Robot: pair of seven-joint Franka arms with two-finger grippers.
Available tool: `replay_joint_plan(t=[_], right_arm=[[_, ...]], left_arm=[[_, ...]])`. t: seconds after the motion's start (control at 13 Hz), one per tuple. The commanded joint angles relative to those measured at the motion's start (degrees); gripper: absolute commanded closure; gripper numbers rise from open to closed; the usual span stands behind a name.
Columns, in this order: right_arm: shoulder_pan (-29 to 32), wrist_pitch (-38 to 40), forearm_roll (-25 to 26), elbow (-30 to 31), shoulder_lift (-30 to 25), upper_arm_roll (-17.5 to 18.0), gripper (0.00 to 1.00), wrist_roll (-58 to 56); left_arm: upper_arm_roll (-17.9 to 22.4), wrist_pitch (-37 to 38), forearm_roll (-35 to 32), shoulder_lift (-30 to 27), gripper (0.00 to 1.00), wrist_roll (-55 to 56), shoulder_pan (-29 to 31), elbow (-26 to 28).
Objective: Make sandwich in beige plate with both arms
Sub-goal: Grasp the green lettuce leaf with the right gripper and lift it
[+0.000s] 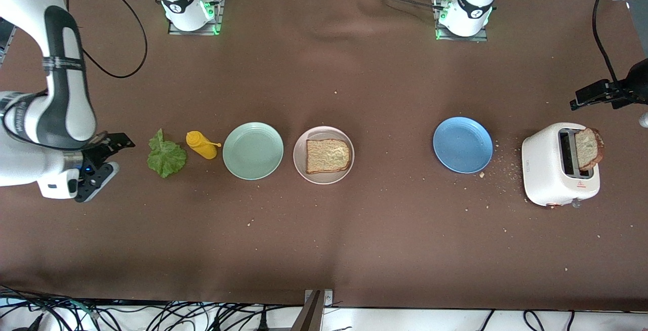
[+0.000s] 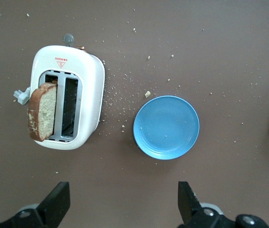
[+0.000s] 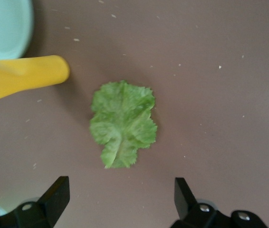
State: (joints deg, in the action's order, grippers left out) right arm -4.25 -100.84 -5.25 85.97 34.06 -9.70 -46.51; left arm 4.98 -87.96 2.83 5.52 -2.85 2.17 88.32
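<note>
Bright, even light from overhead falls on the brown table [image 1: 324, 250], so the beige plate [image 1: 323, 155], the mint plate [image 1: 252, 150] and the toaster [image 1: 560, 164] cast only short, soft shadows close beside them, and none shows hard glare. In the right wrist view the yellow bottle [image 3: 23, 78] is blurred and throws a broad soft shadow, while the lettuce leaf [image 3: 123, 123] is only slightly soft. The left wrist view is sharp, its blue plate [image 2: 166, 127] carrying a faint sheen.

A brown cloth [image 1: 324, 250] covers the table, crumbs [image 1: 506, 169] scattered across it.
</note>
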Motion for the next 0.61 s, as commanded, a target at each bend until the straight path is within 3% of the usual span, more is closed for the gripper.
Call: replay_joint_plan(t=[0.0, 0.38, 0.54], right_arm=[[-2.42, -9.78, 3.48, 9.54, -1.80, -0.31, 0.02, 9.91], [-3.13, -21.66, 3.93, 21.24, -1.98, 0.21, 0.04, 19.26], [-3.39, -25.53, 3.75, 23.45, -1.81, 0.21, 0.10, 19.96]], left_arm=[[-0.32, -0.02, 1.39, 0.45, 0.00, -1.45, 0.73, -1.13], [-0.32, -0.02, 1.39, 0.45, 0.00, -1.45, 0.73, -1.13], [-0.32, -0.02, 1.39, 0.45, 0.00, -1.45, 0.73, -1.22]])
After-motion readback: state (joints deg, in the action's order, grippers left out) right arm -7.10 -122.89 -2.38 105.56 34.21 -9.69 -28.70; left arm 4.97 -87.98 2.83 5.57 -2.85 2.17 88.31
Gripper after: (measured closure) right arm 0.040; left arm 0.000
